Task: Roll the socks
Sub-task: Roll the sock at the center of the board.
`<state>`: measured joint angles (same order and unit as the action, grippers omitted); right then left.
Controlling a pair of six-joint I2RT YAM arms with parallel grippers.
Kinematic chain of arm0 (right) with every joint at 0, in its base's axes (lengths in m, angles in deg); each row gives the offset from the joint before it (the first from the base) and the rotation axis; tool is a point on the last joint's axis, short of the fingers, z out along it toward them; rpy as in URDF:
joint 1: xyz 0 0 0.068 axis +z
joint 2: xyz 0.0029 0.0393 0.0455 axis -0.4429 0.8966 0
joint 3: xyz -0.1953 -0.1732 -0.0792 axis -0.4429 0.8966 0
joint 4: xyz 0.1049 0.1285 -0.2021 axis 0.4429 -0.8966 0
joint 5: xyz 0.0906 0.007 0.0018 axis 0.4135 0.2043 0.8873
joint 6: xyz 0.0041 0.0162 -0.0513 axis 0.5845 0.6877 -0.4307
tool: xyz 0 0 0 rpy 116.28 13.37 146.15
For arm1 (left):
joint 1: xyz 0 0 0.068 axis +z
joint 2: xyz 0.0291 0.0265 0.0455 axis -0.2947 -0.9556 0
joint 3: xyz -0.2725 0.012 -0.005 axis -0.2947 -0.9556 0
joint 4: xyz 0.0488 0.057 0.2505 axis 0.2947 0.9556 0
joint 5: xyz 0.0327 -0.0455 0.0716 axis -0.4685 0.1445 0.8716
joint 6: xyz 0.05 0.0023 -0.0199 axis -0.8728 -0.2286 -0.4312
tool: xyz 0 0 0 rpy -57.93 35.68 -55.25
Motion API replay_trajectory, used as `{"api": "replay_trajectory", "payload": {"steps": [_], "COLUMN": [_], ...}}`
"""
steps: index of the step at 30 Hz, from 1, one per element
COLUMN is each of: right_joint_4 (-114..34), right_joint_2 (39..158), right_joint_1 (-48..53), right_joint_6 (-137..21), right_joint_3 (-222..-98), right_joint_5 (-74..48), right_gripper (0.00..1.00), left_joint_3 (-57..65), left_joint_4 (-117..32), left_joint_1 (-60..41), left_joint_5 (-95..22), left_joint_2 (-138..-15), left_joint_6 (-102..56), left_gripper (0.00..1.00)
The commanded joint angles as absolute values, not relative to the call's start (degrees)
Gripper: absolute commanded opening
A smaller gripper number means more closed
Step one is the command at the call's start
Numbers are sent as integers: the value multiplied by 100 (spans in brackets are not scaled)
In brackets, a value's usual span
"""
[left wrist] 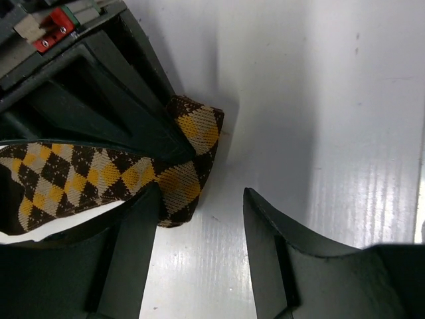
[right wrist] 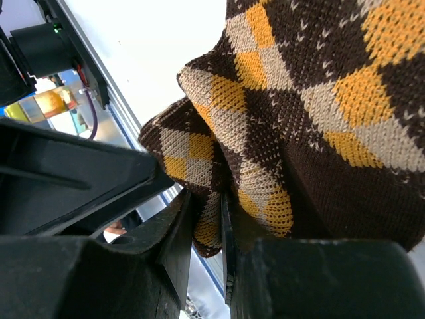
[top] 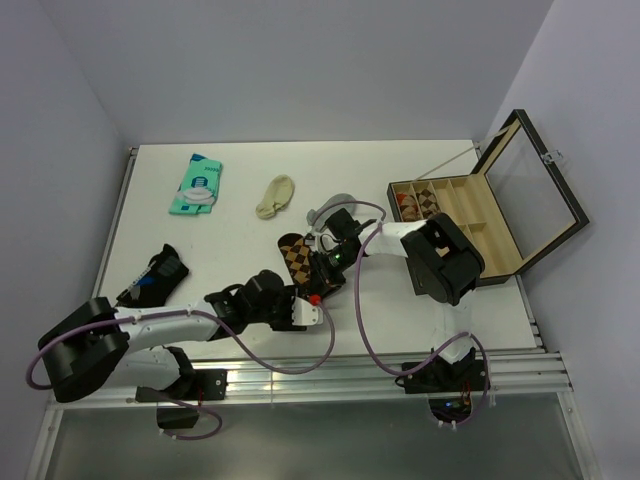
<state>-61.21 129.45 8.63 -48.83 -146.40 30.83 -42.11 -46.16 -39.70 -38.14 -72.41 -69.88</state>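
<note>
A dark-brown sock with tan-orange argyle diamonds (top: 293, 254) lies at the table's middle. My right gripper (top: 322, 268) is shut on a fold at its near end, and the knit is pinched between the jaws (right wrist: 207, 199). In the left wrist view the sock's folded end (left wrist: 189, 156) rests against my left finger (left wrist: 136, 246). My left gripper (left wrist: 201, 193) stands open just beside it, with bare table between the fingers; in the top view the left gripper (top: 305, 302) sits right below the right one. Farther back lie a cream sock (top: 275, 195) and a grey sock (top: 328, 208).
A teal-and-white packet (top: 197, 183) lies at the back left. A dark bundle (top: 155, 275) sits by the left arm. An open wooden box (top: 470, 225) with compartments stands at the right, with rolled argyle socks (top: 413, 203) in one of them.
</note>
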Motion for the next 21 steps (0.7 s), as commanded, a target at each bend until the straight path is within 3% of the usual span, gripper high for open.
{"api": "replay_trajectory", "payload": {"steps": [1, 21], "right_joint_4": [-6116, -6160], "right_joint_2": [12944, 12979], "right_joint_1": [843, 825], "right_joint_6": [-4854, -4889], "right_joint_3": [-14617, -14634], "right_joint_5": [2958, 3028], "right_gripper": [22, 22], "left_joint_3": [-4156, -3902], "left_joint_4": [-5090, -4968], "left_joint_1": [-3999, -3999], "left_joint_5": [-3587, -3262], "left_joint_2": [-7403, -8246], "left_joint_6": [-7016, -7588], "left_gripper": [58, 51]}}
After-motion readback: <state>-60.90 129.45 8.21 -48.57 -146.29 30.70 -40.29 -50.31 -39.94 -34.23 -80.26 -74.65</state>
